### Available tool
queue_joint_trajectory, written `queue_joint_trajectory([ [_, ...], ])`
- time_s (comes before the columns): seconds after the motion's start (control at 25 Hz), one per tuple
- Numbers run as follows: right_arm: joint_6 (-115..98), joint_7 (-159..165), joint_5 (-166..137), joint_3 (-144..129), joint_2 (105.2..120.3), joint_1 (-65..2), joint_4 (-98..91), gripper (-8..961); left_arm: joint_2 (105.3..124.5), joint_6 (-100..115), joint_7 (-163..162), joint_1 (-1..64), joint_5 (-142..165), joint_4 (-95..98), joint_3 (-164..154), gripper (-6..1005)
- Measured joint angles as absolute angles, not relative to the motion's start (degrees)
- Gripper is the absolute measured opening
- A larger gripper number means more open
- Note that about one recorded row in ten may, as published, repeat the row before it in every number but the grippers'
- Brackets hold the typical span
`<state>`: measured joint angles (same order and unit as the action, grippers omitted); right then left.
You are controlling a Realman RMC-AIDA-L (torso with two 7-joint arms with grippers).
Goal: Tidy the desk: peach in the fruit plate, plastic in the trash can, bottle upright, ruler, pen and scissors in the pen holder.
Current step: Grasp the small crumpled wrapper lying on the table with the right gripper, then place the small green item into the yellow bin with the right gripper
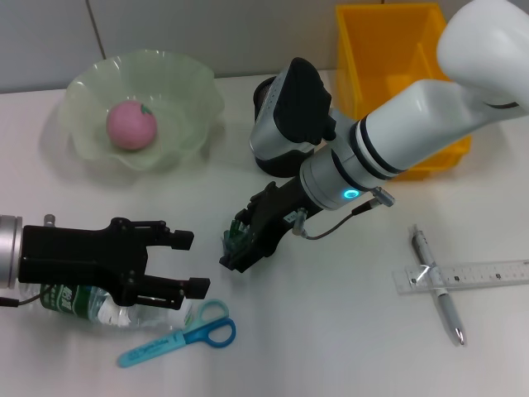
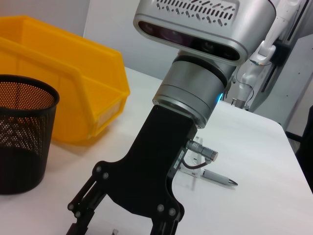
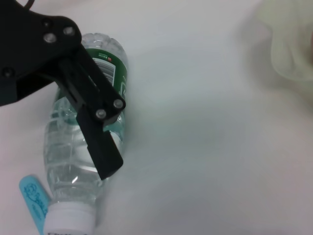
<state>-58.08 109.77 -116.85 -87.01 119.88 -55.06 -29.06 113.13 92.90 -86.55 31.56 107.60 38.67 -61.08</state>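
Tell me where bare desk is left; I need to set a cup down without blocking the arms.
Free: the desk between the right gripper and the pen crossing the ruler, and the near edge right of the scissors. Crowded: the left gripper over the lying bottle, and behind, around the fruit plate, pen holder and yellow bin.

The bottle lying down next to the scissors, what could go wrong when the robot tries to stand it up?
The bottle is round and on its side, so it may roll away if the open left gripper pinches it unevenly. The scissors lie right against it, so they might get bumped or dragged along. The right gripper is close by open around something green, so the arms could knock each other.
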Motion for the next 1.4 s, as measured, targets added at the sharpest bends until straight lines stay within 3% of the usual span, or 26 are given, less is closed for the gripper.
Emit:
queue_joint_trajectory([
  [0.48, -57.39, 109.77, -116.22, -87.19, 119.88, -55.11, -28.33, 814, 113.21, 92.90, -86.41, 31.39, 107.57, 38.67, -61.08, 844],
  [0.68, -57.39, 109.78, -116.18, -87.19, 119.88, -55.06, -28.29, 649, 113.29, 92.90, -86.32, 31.30, 107.57, 38.67, -61.08, 844],
  [0.88, -57.39, 109.81, -116.10, -87.19, 119.88, -55.03, -28.30, 414, 113.29, 92.90, -86.30, 31.29, 107.57, 38.67, -61.08, 844],
  [1.12, -57.52, 110.11, -116.10, -86.90, 119.88, -55.01, -28.51, 282, 113.27, 92.90, -86.30, 31.33, 107.62, 38.67, -61.08, 844],
  [1.4, -59.31, 112.42, -116.10, -86.24, 119.44, -53.50, -31.44, 241, 113.12, 92.89, -86.33, 31.30, 107.65, 38.67, -60.99, 843],
])
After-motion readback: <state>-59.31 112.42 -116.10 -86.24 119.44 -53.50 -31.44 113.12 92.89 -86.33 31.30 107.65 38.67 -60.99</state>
